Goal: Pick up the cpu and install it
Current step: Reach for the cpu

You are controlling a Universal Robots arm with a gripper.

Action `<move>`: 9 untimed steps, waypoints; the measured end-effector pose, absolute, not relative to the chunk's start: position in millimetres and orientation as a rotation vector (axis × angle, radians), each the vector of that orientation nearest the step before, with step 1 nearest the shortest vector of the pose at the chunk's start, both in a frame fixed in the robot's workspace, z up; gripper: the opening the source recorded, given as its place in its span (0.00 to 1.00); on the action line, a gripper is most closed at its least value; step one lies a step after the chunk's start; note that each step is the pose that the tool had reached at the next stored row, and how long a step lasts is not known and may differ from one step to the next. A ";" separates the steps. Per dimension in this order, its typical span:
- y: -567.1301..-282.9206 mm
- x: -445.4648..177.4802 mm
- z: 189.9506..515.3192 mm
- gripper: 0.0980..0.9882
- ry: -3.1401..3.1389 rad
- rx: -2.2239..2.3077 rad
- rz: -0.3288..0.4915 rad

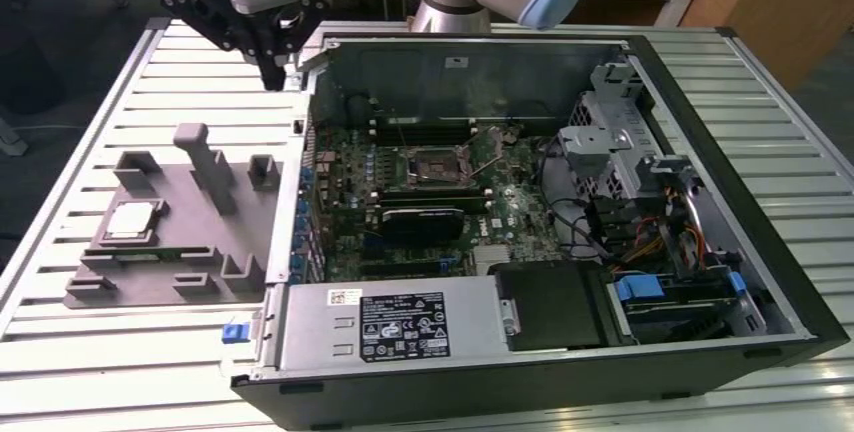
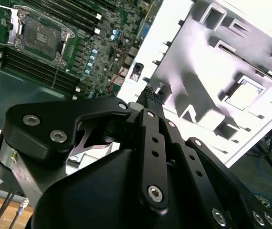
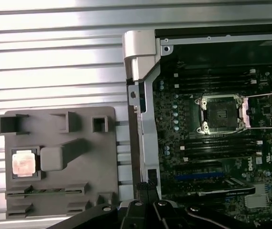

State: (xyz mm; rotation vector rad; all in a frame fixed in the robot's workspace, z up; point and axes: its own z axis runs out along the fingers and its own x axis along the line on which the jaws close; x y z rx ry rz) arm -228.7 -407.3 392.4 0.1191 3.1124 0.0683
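Hand (image 1: pixel 275 70) hangs over the bench (image 1: pixel 80 352) by the back corner of the open computer case (image 1: pixel 747 282), fingertips pressed together with nothing between them. Cpu (image 1: pixel 130 220) lies flat in its pocket in the grey fixture tray (image 1: pixel 187 252), well apart from the hand. Socket (image 1: pixel 434 167) stands open and bare. Judged an approach step: spread the fingers before descending, centre squarely over the chip, grip opposite edges. Note the raised block just beside it.
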 end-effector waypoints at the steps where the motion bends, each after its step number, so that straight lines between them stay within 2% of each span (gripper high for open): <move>1: -407.4 -230.1 392.4 0.01 3.112 0.119 0.068; 9: -408.0 -239.2 391.1 0.01 3.112 0.119 0.068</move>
